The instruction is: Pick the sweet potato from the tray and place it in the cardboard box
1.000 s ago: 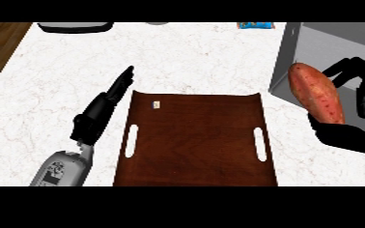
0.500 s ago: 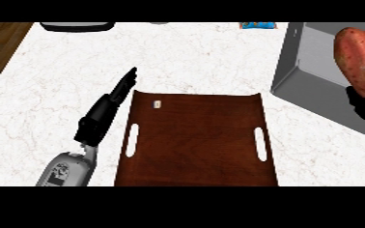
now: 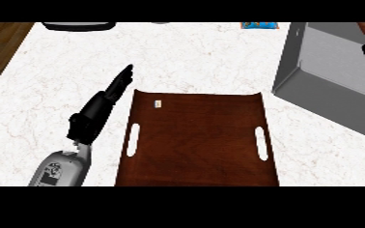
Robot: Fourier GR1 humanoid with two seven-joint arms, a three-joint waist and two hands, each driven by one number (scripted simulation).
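Left hand fingers [image 3: 121,79]: straight and together, holding nothing, pointing up and away over the table.
Left hand [image 3: 96,111]: black, lying just beside the tray's left edge, on the end of a grey forearm [image 3: 61,169] that enters from the lower left.
Right hand: only a small black bit visible at the right edge; state of its fingers cannot be told.
Sweet potato: almost wholly out of view; not on the tray, not on the open table surface. Only a thin reddish sliver of it shows at the far upper right edge.
Tray [image 3: 196,140]: dark brown, rectangular, slot handles on left and right sides, a small pale label near its upper left corner; nothing rests on it.
Cardboard box [image 3: 321,72]: grey-sided, at the right of the table, partly cut off by the view's edge; its inside is not clearly shown.
Table [image 3: 192,53]: white marbled top; a dark object [image 3: 78,25] at the far left edge, a small blue item [image 3: 260,25] at the far edge near the box.
Progress: judging by the bare tray, the pick appears done; whether the placing into the box is complete cannot be confirmed.
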